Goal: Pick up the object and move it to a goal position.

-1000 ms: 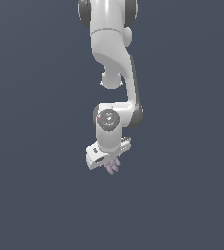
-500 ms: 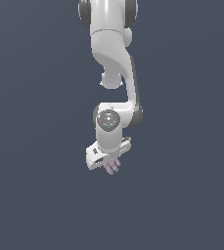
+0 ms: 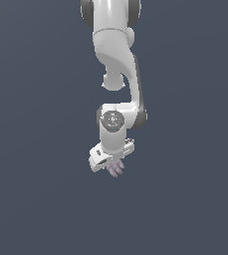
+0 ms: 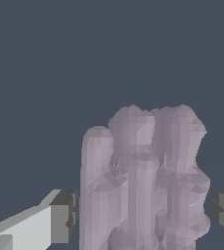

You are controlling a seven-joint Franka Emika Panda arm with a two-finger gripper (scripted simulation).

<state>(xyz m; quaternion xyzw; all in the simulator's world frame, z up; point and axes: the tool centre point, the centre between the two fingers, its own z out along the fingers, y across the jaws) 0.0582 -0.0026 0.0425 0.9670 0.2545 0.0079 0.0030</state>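
1. Wrist view first: my gripper (image 4: 143, 212) has its two dark grey finger pads (image 4: 64, 215) set apart, one on each side of the object (image 4: 143, 180), which fills the space between them.
2. Between the pad on the pale finger and the nearest strip of the object I see only a thin sliver of gap; at the other pad a narrow strip of background shows. I cannot tell for certain that either pad is pressing on it, so I cannot say whether I truly have hold of it.
3. The object is pale lilac-pink, made of several parallel ridged strips standing side by side, with rounded tips that point away from my wrist. One strip is shorter than the rest.
4. Behind the object in this view lies only flat, dark blue-grey background.
5. Exterior view: my gripper (image 3: 116, 168) points downward at the low end of the arm, and the object (image 3: 117, 170) pokes out just under the white hand as a small lilac tuft, much narrower than the hand itself.
6. Above the hand sits my wrist joint (image 3: 112, 120), a round grey disc facing the camera, and from there my white arm (image 3: 116, 45) rises to the top edge of the picture.
7. All around the arm the same plain dark backdrop shows.
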